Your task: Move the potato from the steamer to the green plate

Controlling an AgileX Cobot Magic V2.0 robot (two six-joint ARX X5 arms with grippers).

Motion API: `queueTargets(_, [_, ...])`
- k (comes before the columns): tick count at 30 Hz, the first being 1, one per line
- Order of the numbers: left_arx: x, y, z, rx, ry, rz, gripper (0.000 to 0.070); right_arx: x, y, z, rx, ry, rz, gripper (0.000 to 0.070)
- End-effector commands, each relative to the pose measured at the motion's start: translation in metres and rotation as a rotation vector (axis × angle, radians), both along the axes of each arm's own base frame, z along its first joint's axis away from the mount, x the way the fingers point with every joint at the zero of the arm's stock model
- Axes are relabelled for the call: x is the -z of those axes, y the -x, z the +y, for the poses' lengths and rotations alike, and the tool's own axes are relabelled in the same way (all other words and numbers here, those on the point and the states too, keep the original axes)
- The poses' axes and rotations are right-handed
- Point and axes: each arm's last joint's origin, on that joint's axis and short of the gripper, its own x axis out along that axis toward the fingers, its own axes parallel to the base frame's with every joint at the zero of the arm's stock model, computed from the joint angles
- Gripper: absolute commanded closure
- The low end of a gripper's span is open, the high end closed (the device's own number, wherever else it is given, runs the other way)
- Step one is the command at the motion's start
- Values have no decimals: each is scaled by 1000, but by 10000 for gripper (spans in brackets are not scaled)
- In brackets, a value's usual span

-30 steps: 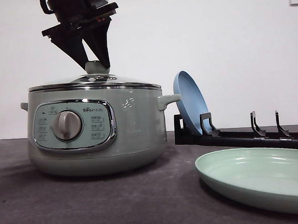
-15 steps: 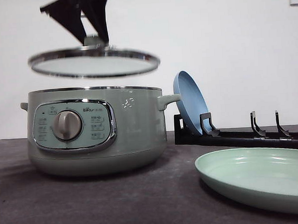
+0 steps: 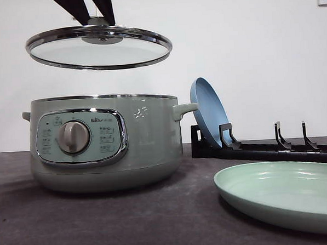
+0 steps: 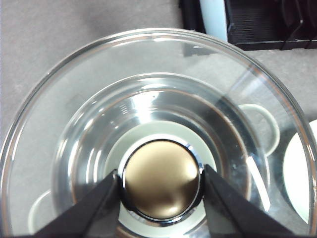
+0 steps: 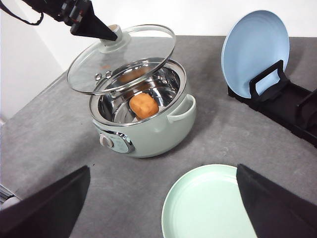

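Observation:
The pale green steamer (image 3: 148, 140) stands uncovered on the grey table. Inside its steel bowl lies the orange-brown potato (image 5: 143, 105). My left gripper (image 3: 96, 19) is shut on the knob of the glass lid (image 3: 99, 49) and holds the lid in the air above the pot, slightly tilted. In the left wrist view both fingers (image 4: 94, 208) press against the shiny knob (image 4: 161, 178). The green plate (image 3: 282, 196) lies flat to the right of the steamer, nearer the front. My right gripper (image 5: 162, 168) hangs open high above the plate (image 5: 208, 203), holding nothing.
A blue plate (image 3: 208, 112) stands upright in a black dish rack (image 3: 274, 149) behind the green plate, just right of the steamer's side handle (image 3: 185, 109). The rack's next slots hold nothing. A white wall closes the back.
The left gripper has lifted the lid off the steamer and carried it steadily upward. The pot and both plates have not moved.

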Motion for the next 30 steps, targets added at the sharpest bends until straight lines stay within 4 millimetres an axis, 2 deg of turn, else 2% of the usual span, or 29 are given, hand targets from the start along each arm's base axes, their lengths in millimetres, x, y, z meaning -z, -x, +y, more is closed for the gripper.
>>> queueTargets(1, [-15,-1,6,-11,29,-72,691,-2,0,0,-5,1,-10,117])
queueTargets(12, [-15,-22,70,-200,21,-71,691,-2,-1,1,-8,5,-12,117])
queueTargets(16, [-15,-27,97,-278,18,-71,691,-1,-8,5,-14,21,11,118])
queueTargets(23, [-15,-30,133,-381,14,-69,691,2,-36,21,-90,46,99,118])
queueTargets(27, [-15,-30,142,-408,13,-66,691,2,-55,33,-138,41,110,118])
queueTargets(30, [-14,-30,145,-415,12,-61,691,0,-77,49,-213,34,128,118])
